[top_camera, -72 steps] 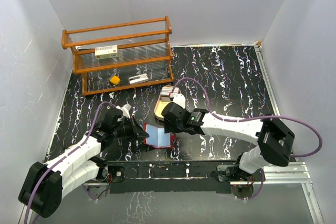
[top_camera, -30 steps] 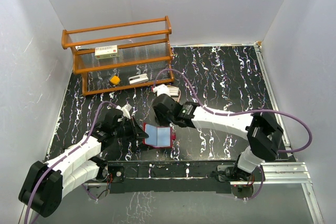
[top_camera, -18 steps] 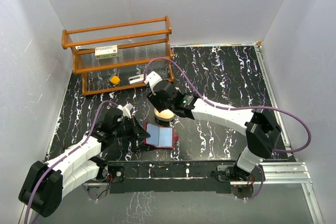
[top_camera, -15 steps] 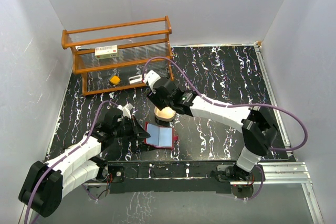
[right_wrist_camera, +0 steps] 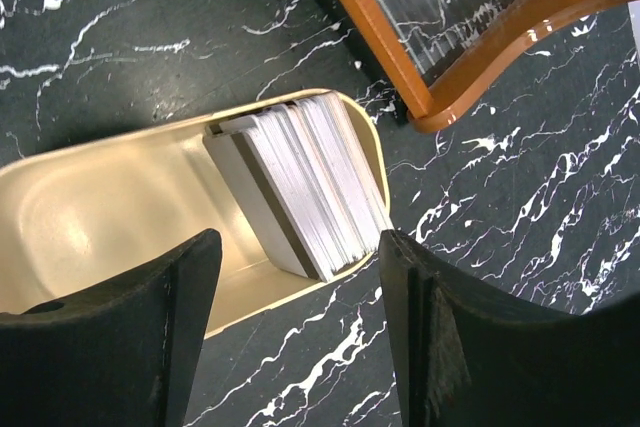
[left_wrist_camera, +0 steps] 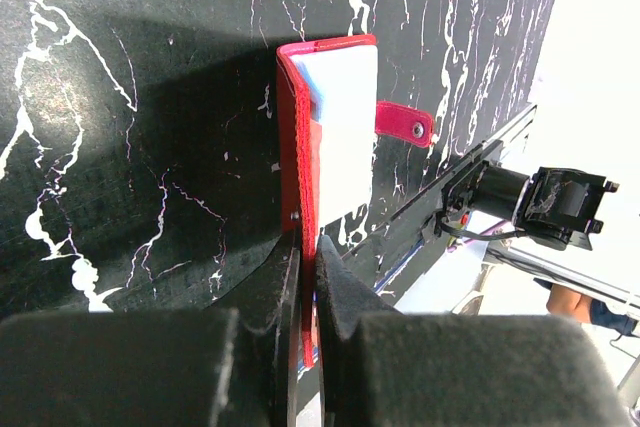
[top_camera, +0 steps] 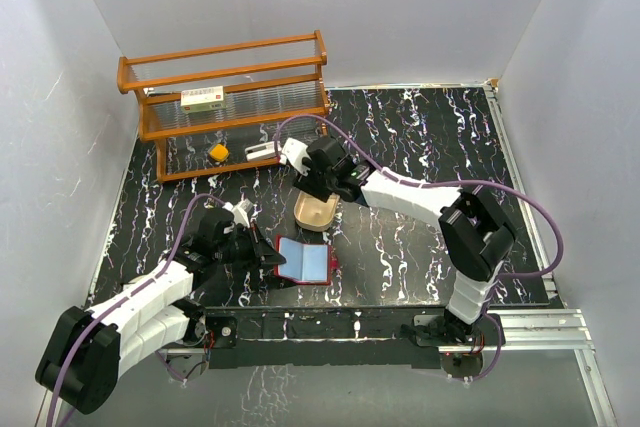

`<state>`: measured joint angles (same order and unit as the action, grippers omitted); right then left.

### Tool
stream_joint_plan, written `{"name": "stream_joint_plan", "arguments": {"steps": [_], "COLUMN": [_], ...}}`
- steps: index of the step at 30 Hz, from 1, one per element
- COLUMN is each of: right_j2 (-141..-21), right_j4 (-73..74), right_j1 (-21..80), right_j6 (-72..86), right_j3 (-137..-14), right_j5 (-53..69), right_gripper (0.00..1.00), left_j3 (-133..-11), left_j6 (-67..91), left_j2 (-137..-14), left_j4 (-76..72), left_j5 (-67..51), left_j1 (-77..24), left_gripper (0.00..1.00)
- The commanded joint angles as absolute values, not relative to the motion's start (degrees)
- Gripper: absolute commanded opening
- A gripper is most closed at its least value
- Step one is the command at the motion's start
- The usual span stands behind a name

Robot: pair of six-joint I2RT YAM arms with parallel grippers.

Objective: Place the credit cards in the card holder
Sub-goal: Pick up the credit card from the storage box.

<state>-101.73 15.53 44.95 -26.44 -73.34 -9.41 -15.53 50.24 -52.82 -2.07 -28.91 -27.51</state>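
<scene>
left pincer (left_wrist_camera: 308,247) clamped on card holder (left_wrist_camera: 345,137) | right pincer (right_wrist_camera: 300,269) wide, over credit cards (right_wrist_camera: 300,182)

— What are you counting?
— I'm counting one card holder (top_camera: 305,261), one tray (top_camera: 312,215), one stack of credit cards (right_wrist_camera: 300,182), one wooden rack (top_camera: 225,49).
— On the rack?
— One white box (top_camera: 202,99), one other white piece and one yellow piece (top_camera: 218,153) are sitting there.

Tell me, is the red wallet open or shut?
Open. The wallet shows its pale inside facing up, snap tab unfastened, one flap clamped in the left pincer.
</scene>
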Motion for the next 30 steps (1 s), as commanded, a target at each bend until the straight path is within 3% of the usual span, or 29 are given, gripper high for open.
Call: {"name": "stream_joint_plan", "arguments": {"steps": [1,6,21,30], "right_j2": [-102.1,-103.3,-107.9,-108.7], "right_j4": [9.1,7.5,2.1,2.2], "right_j1": [44.9,44.5,44.4,44.4], "right_j6": [-32.0,-34.2,-38.4,-39.1], "right_j3": [-71.2,-70.6,-70.5,-71.9], "right_j5": [-8.8,-9.1,-14.6,-15.2], "right_gripper": [0.63,0.67,0.65,0.46], "left_j3": [-15.7,-14.6,-14.9,-14.9], "left_j6": [50.0,51.1,51.5,51.8], "left_j2": [-51.8,-50.8,-49.0,-48.8], "left_j4": [-2.3,-3.2,-1.4,-1.4], "left_j5": [-29.3,-29.3,-28.1,-27.7], "left_j1": [-27.5,-27.5,-27.5,-27.5], "left_gripper": [0.00,0.00,0.00,0.00]}}
